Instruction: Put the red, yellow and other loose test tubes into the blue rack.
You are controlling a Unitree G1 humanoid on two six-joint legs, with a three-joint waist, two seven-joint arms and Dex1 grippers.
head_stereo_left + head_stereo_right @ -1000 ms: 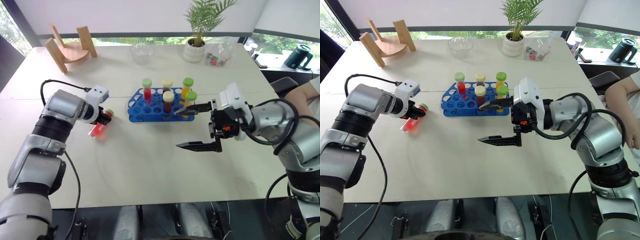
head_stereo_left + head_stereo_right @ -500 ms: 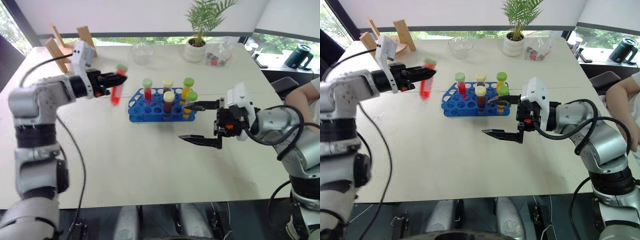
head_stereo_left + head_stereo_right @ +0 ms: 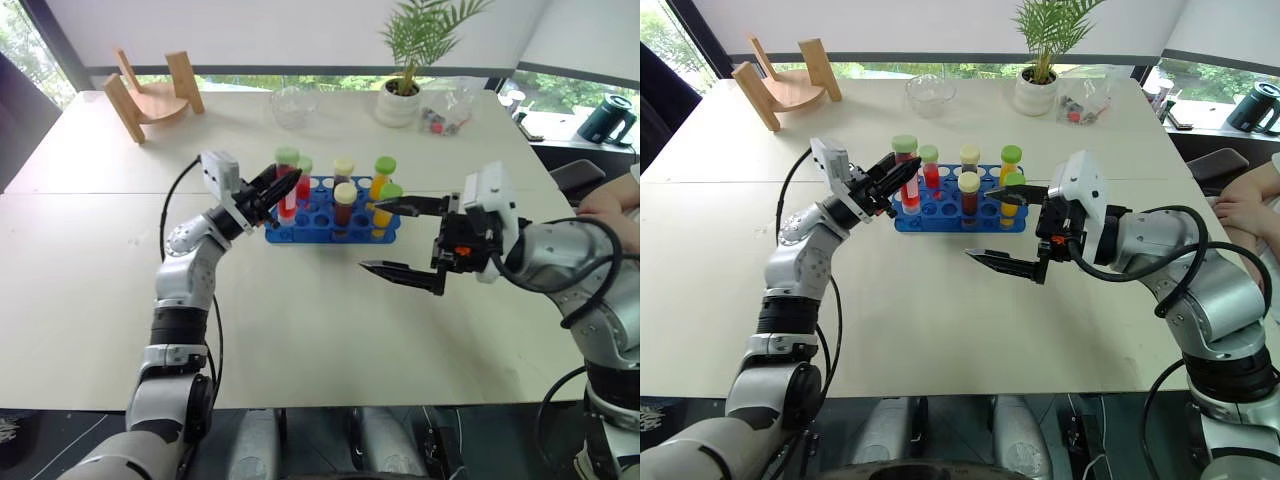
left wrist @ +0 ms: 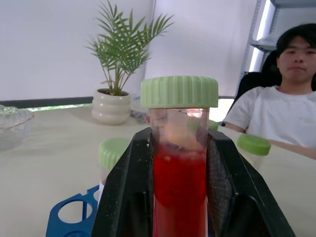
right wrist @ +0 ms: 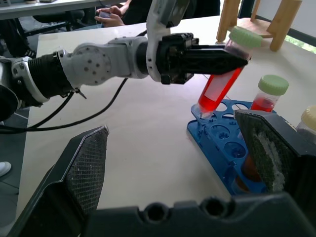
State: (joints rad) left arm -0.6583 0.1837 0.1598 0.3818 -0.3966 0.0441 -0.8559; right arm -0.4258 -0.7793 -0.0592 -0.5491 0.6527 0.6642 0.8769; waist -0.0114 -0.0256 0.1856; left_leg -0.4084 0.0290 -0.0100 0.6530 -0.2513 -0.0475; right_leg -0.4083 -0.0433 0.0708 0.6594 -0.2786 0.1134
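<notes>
Five capped tubes already stand in the blue rack [image 3: 950, 205] at the middle of your worktop [image 3: 940, 310]: a red one with a green cap [image 3: 930, 167], two dark ones with cream caps [image 3: 969, 190], and two yellow ones with green caps [image 3: 1011, 165]. A sixth, the bright red tube with a green cap [image 3: 906, 172], is clenched near its top in your left gripper [image 3: 898, 176], which reaches in from the rack's 9 o'clock side. The tube hangs tilted, cap up, and its lower end sits at the holes on that end of the rack; from your right wrist view the tip looks to be just at a hole's rim, though whether it has entered cannot be told. In your left wrist view the two black fingers [image 4: 129, 192] press the clear wall on both sides just below the cap.

Your right gripper [image 3: 1002, 226] hovers over the worktop at the rack's 4 o'clock, just beside the yellow tubes, its jaws spread wide and grasping nothing.

At 12 o'clock beyond the rack stand a glass bowl [image 3: 927, 92] and a potted plant [image 3: 1037, 70], with a wooden stand [image 3: 785, 82] toward 10 o'clock. A person's arm [image 3: 1248, 208] rests at the worktop's 3 o'clock edge.
</notes>
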